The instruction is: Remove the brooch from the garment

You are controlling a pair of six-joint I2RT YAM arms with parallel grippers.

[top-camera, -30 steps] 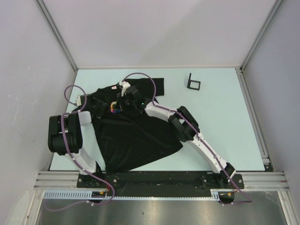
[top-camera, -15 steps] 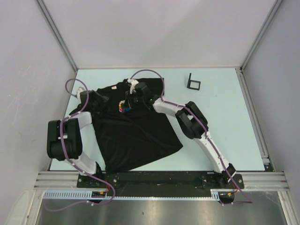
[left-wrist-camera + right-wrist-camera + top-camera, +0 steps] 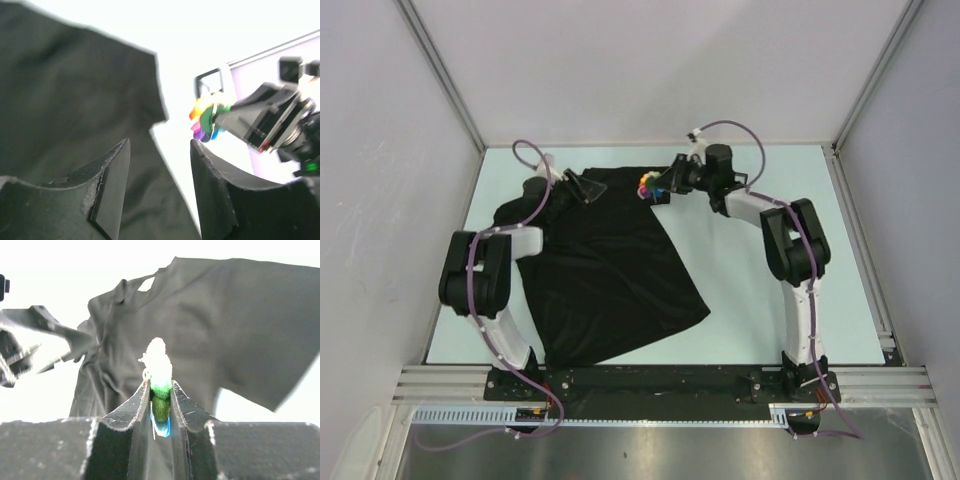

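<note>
Seemingly the main step is done. In the top external view, the right hand (image 3: 662,187) reaches far out, its arm stretched across the back of the counter (image 3: 770,290). The brooch (image 3: 647,184) sits at its tip, right at the far right edge of the garment (image 3: 610,260). From here I cannot tell whether the two touch. The left hand (image 3: 582,188) lies over the garment's neck end, its arm bent up along the left side.

The left wrist view settles more. The left hand (image 3: 160,145) is spread wide with nothing between its fingers, poised over the black cloth of the garment (image 3: 65,90). Beyond, the brooch (image 3: 204,120) shows against the bright counter, apart from the sleeve edge, pinched at the tip of the right hand (image 3: 220,114). A small black square frame (image 3: 209,73) stands behind it.

The right wrist view shows the right hand (image 3: 160,390) closed tight on the brooch (image 3: 159,372), whose pale top sticks out past the fingertips, with green and blue bits between them. The garment (image 3: 225,325) lies spread below, with no cloth drawn up toward the fingers. I judge the brooch free of the garment. What remains is probably to hand it over to the left hand.
</note>
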